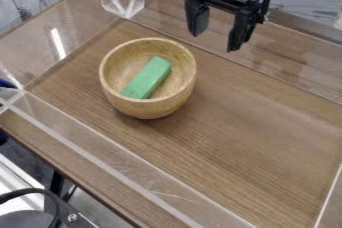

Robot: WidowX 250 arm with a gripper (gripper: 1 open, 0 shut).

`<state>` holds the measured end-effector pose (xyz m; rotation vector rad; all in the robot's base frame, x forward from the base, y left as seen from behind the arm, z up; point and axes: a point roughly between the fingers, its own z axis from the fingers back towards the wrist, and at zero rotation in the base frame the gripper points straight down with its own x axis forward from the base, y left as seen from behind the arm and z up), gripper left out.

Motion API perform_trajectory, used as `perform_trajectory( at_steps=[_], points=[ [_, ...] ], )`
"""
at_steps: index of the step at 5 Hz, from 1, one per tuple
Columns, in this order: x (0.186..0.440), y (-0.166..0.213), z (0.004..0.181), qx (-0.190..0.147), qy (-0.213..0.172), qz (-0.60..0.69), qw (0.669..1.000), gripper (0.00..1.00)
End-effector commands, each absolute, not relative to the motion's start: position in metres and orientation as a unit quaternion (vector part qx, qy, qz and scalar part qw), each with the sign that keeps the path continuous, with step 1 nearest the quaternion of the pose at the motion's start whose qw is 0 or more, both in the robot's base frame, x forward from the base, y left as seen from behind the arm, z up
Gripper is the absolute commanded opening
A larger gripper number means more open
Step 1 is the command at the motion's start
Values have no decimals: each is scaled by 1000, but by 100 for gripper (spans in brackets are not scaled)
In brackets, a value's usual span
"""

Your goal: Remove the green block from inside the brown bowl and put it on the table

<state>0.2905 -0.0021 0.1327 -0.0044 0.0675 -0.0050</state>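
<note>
The brown bowl (148, 76) stands on the table (227, 142) left of centre. Inside it lies the green block (147, 77), flat and slanted along the bowl's floor. My gripper (221, 29) hangs at the back, above and to the right of the bowl, pointing down. Its two black fingers stand wide apart with nothing between them, well clear of the bowl and block.
Low clear acrylic walls (54, 142) run round the table's edges. A small clear bracket (123, 0) stands at the back left corner. Bare wood lies to the right of and in front of the bowl.
</note>
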Motion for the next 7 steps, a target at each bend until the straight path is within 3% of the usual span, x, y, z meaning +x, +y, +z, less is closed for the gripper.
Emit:
perform_trajectory(
  at_steps=[1,4,7],
  points=[
    [285,8,128,2,41,0,999,100],
    [253,73,111,12,42,20,999,100],
    [250,90,88,4,55,33,998,100]
  ],
)
